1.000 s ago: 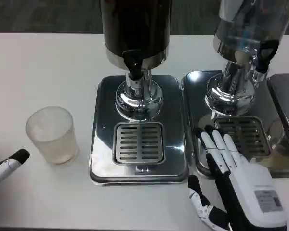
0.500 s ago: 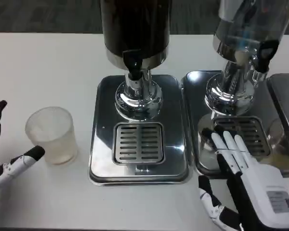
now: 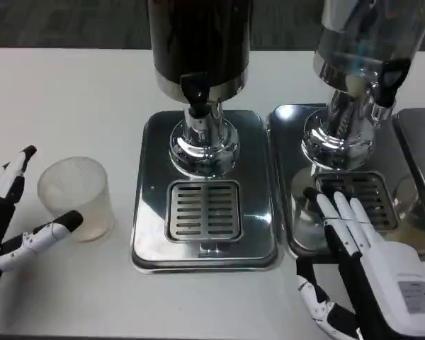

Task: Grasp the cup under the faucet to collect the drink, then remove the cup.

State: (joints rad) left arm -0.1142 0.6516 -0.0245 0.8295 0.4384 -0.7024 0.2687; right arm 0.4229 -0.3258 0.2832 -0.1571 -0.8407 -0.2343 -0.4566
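- Near the desk's (image 3: 71, 92) left edge, the left hand (image 3: 10, 216) is seen with its fingers (image 3: 14, 170) spread apart and nothing held; one black-tipped finger reaches toward the lower side of the cup (image 3: 74, 198), though contact cannot be judged, and another is raised just left of the cup's rim.
- Toward the near right corner, the right hand (image 3: 365, 273) is laid flat with its fingers (image 3: 340, 212) stretched out and apart, empty, their tips lying over the front of the right tray's grille (image 3: 358, 198).
- The cup, translucent and upright, is placed on the bare desk left of the middle drip tray (image 3: 205, 191), not under any faucet.
- On the middle tray a slotted grate (image 3: 204, 210) is seen, with the dark dispenser (image 3: 198, 42) standing behind it and its black-handled faucet (image 3: 196, 95) above a chrome base.
- Further right, a second dispenser (image 3: 365, 42) with a clear tank is set on its own steel tray (image 3: 290, 127), and a third tray's edge (image 3: 418, 142) is seen at the desk's right edge.
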